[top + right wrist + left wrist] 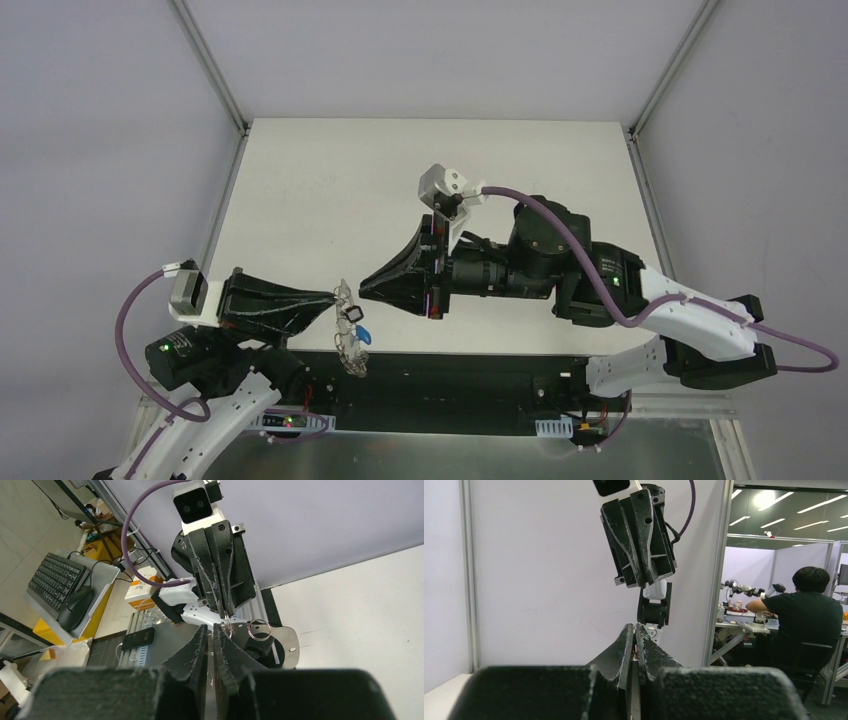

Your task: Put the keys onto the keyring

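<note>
Notably, the thin grey wire keyring, fringed with small silver keys, hangs from the left pincer, whose black fingers are fully closed on its top. Among the fringe, a key with a black head sits above a key with a blue head.

The ring dangles at the near edge of the white surface, partly over the black base strip. The right pincer points at it from just beside, tip near tip. Most of the surface stretches beyond both pincers toward the far edge.

From the right wrist, the right pincer's fingers stand closed to a thin slit. Whether anything is pinched there cannot be told. From the left wrist the ring is hidden behind the pincer's own fingers.
</note>
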`<state>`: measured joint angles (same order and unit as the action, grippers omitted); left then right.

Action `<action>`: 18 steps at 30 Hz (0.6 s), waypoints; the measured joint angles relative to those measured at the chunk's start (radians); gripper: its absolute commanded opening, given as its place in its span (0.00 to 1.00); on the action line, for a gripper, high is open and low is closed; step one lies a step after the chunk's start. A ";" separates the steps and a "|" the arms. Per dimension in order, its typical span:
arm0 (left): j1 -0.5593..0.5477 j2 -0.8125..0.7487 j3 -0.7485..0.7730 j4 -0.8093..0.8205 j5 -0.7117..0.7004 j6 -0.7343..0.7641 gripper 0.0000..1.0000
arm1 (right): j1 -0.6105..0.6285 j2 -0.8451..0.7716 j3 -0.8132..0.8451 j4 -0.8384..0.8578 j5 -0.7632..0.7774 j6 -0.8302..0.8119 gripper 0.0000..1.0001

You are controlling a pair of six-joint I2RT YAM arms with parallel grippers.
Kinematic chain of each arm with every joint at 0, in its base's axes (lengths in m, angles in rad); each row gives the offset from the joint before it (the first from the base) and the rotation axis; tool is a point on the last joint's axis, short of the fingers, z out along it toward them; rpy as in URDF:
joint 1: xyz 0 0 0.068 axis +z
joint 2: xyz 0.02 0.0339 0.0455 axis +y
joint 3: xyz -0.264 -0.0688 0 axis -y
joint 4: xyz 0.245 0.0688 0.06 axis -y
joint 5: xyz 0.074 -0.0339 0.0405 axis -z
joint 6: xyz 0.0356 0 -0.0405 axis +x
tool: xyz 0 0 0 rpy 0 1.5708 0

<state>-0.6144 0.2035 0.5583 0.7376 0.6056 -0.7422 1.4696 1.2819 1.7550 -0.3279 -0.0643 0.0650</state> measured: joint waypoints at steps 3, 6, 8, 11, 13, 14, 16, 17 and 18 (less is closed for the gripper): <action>0.000 0.008 0.001 0.013 0.000 -0.008 0.00 | -0.013 0.017 0.000 0.003 -0.030 0.030 0.09; 0.000 0.014 0.004 0.016 0.000 -0.014 0.00 | -0.025 0.028 -0.001 0.009 -0.049 0.047 0.09; 0.000 0.016 0.004 0.021 0.000 -0.018 0.00 | -0.035 0.036 -0.001 0.017 -0.068 0.061 0.08; 0.000 0.018 0.004 0.026 -0.001 -0.024 0.00 | -0.045 0.050 -0.001 0.032 -0.092 0.076 0.08; 0.000 0.018 0.004 0.029 -0.001 -0.026 0.00 | -0.050 0.063 0.000 0.040 -0.109 0.085 0.08; 0.000 0.018 0.004 0.031 -0.001 -0.026 0.00 | -0.053 0.070 0.001 0.042 -0.115 0.090 0.08; 0.000 0.018 0.004 0.034 -0.001 -0.026 0.00 | -0.056 0.084 0.002 0.044 -0.127 0.097 0.09; 0.000 0.018 0.004 0.035 -0.001 -0.027 0.00 | -0.057 0.090 0.002 0.044 -0.132 0.100 0.09; 0.000 0.018 0.004 0.036 -0.001 -0.027 0.00 | -0.058 0.095 0.002 0.044 -0.136 0.103 0.08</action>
<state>-0.6144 0.2214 0.5625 0.7734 0.6048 -0.7692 1.4120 1.3773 1.7565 -0.2836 -0.2005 0.1684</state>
